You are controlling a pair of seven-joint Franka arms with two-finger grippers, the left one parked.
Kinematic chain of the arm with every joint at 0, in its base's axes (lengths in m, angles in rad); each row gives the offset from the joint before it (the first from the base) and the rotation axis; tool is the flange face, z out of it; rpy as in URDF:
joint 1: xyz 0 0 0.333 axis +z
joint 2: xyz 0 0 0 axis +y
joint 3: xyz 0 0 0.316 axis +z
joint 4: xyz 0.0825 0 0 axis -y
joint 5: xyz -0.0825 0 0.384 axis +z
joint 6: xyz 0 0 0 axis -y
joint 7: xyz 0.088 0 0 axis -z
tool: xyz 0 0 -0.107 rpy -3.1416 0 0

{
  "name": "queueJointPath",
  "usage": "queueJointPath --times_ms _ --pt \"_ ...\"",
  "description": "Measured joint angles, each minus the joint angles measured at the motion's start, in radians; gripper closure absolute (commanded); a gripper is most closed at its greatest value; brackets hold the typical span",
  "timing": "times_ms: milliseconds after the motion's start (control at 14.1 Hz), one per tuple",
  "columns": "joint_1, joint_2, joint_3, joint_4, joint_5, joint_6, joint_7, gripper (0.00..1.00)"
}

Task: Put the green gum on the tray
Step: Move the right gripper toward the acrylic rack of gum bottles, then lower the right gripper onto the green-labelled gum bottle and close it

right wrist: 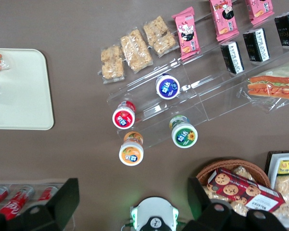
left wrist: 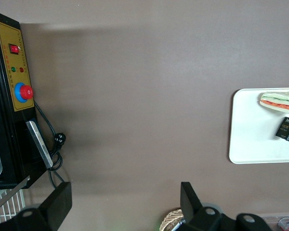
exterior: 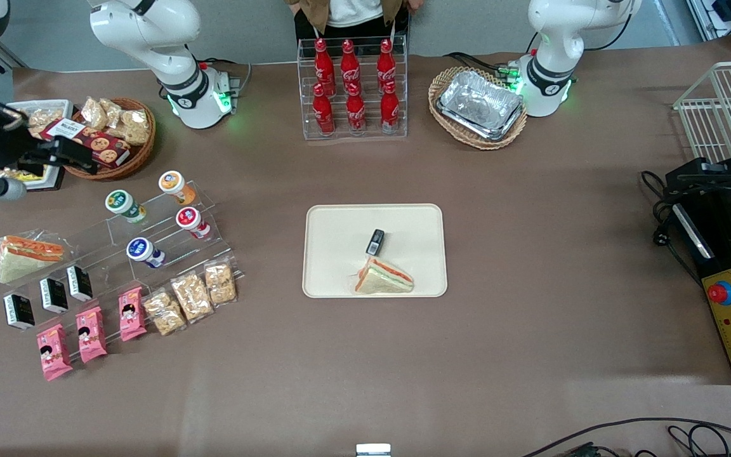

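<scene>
The green gum (exterior: 123, 204) lies on the top step of a clear stepped stand, its white lid with the green label facing up; it also shows in the right wrist view (right wrist: 184, 134). The cream tray (exterior: 340, 228) lies mid-table, holding a sandwich (exterior: 383, 279) and a small black packet (exterior: 375, 242); the tray also shows in the wrist views (right wrist: 19, 96) (left wrist: 250, 134). My gripper (exterior: 80, 155) is open and empty, held high over the wicker snack basket (exterior: 137, 155), farther from the front camera than the gum. In the right wrist view the gripper (right wrist: 132, 188) has its fingers wide apart.
Orange (exterior: 174, 184), red (exterior: 191, 221) and blue (exterior: 142, 250) gum bottles share the stand with the green one. Snack packs and a wrapped sandwich (exterior: 26, 256) lie nearer the camera. A cola rack (exterior: 353, 89) and a foil-tray basket (exterior: 478, 106) stand farther back.
</scene>
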Motion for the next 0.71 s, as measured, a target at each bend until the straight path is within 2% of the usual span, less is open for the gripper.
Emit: queueJointPath --times_ms 354,708 --pt "-0.011 -0.203 -0.006 -0.371 -0.019 0.205 -0.088 0.0" --pt "-0.032 -0.22 -0.056 -0.537 -0.05 0.34 -0.186 0.0"
